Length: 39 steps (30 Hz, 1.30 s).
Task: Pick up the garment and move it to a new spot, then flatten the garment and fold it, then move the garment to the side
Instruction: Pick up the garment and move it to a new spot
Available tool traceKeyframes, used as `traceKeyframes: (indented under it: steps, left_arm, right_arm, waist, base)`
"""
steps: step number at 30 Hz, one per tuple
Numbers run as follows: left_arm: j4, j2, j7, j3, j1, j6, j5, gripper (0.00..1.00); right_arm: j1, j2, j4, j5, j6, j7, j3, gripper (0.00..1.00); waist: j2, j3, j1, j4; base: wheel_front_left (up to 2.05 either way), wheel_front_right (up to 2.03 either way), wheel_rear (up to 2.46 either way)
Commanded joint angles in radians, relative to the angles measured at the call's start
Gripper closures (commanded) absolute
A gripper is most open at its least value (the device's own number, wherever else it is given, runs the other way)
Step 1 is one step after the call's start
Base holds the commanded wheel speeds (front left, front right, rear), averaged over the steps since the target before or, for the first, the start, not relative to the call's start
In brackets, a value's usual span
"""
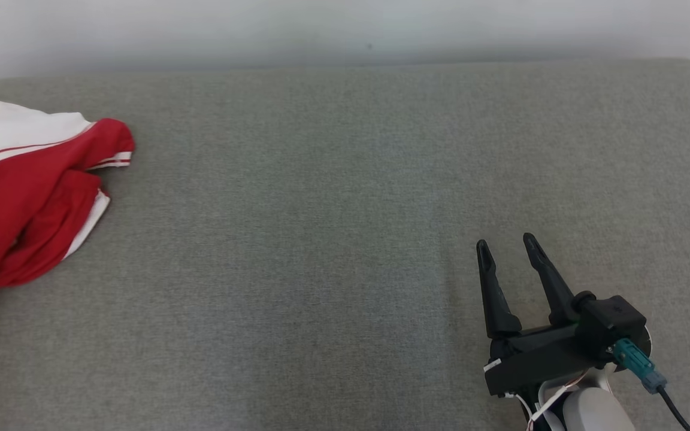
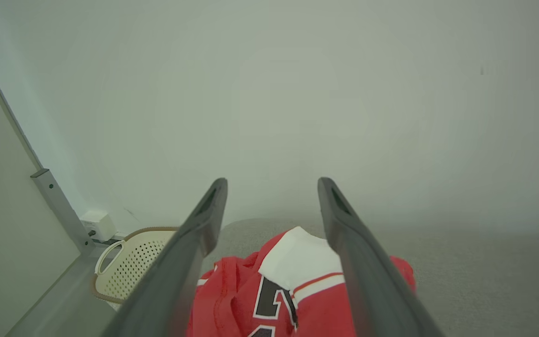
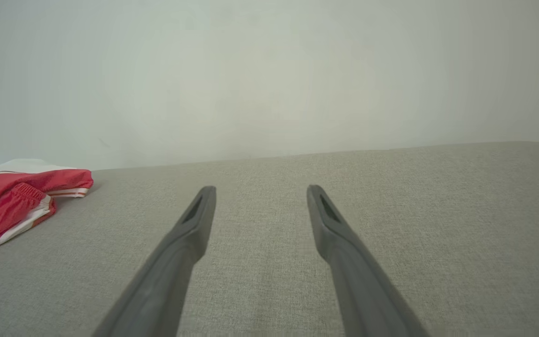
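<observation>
- In the head view, the right gripper (image 1: pixel 505 242) sat nearest, at the lower right. Its two dark fingers were spread apart with nothing between them, above the grey fabric surface (image 1: pixel 321 239). A teal plug (image 1: pixel 635 359) with a dark cable stuck out beside its wrist.
- The garment (image 1: pixel 21 191), red with white panels and stripes, lay crumpled at the far left of that surface. It was partly cut off by the picture's edge and lay well apart from the right gripper. A pale wall (image 1: pixel 345 30) ran behind the surface.
- In the left wrist view, the left gripper (image 2: pixel 273 181) had its fingers wide apart and held nothing. The garment showed low in the picture, between and beyond them. A white patch with a red stripe lay on top, and black letters edged in white showed on the red cloth. Whether the fingers touched the cloth could not be told.
- Past one finger, a cream basket (image 2: pixel 129 267) with small holes and a handle stood off the surface's edge. It was beside a grey metal rail (image 2: pixel 59 210) and a small white box (image 2: pixel 98 224) at the foot of the wall.
- In the right wrist view, the right gripper's fingers stood apart over the grey fabric. The garment lay far off at the left, near the back edge by the wall.
</observation>
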Motion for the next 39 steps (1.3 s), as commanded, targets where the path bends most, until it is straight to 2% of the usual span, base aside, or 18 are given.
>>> traceKeyframes:
  steps: [1,10,15,19,26,31,32,33,34,39]
  left_arm:
    - [0.046,0.017,0.004,-0.006,-0.023,-0.008,-0.008,0.00]
    - [0.241,0.040,0.033,-0.055,-0.073,-0.027,-0.037,0.00]
    - [0.351,0.051,0.088,-0.107,-0.095,-0.032,-0.073,0.00]
    - [0.367,0.056,0.150,-0.175,-0.099,-0.033,-0.137,0.00]
    - [0.370,0.100,0.285,-0.310,-0.090,-0.034,-0.269,0.00]
    - [0.356,0.117,0.339,-0.378,-0.089,-0.034,-0.344,0.00]
    - [0.357,0.123,0.344,-0.393,-0.090,-0.034,-0.350,0.58]
    - [0.352,0.126,0.347,-0.410,-0.089,-0.034,-0.354,0.91]
    - [0.348,0.126,0.346,-0.424,-0.087,-0.034,-0.361,1.00]
    - [0.329,0.147,0.299,-0.480,-0.096,-0.034,-0.389,1.00]
  right_arm:
    - [-0.014,-0.001,0.001,0.001,0.000,-0.007,0.004,0.00]
    - [-0.030,-0.001,0.007,0.003,0.000,-0.014,0.007,0.00]
    - [-0.036,-0.001,0.003,-0.004,0.000,-0.015,0.006,0.00]
    - [-0.039,-0.001,0.002,-0.009,0.000,-0.013,0.002,0.00]
    - [-0.048,-0.001,-0.004,-0.015,0.000,-0.007,0.002,0.00]
    - [-0.048,-0.001,-0.004,-0.019,0.000,-0.004,0.002,0.00]
    - [-0.047,-0.001,-0.005,-0.020,0.000,-0.003,0.001,0.00]
    - [-0.048,-0.001,-0.006,-0.019,0.000,-0.002,0.001,0.00]
    - [-0.048,-0.001,-0.006,-0.019,0.000,-0.001,0.001,0.00]
    - [-0.048,-0.001,-0.005,-0.020,0.000,0.002,-0.003,0.00]
  waist:
    - [-0.0001,0.038,-0.0002,-0.038]
    - [-0.0001,0.068,-0.0002,-0.067]
    - [-0.0001,0.092,-0.0002,-0.081]
    - [-0.0001,0.106,-0.0002,-0.086]
    - [-0.0001,0.126,-0.0002,-0.094]
    - [-0.0001,0.132,-0.0002,-0.096]
    - [-0.0001,0.133,-0.0002,-0.095]
    - [-0.0001,0.133,-0.0002,-0.095]
    - [-0.0001,0.133,-0.0002,-0.095]
    - [-0.0001,0.125,-0.0002,-0.086]
  base:
    - [0.00,0.00,0.00]
    - [0.00,0.00,0.00]
    - [0.00,0.00,0.00]
    - [0.00,0.00,0.00]
    - [0.00,0.00,0.00]
    - [0.00,0.00,0.00]
    - [0.00,0.00,0.00]
    - [0.00,0.00,0.00]
    - [0.00,0.00,0.00]
    - [0.00,0.00,0.00]
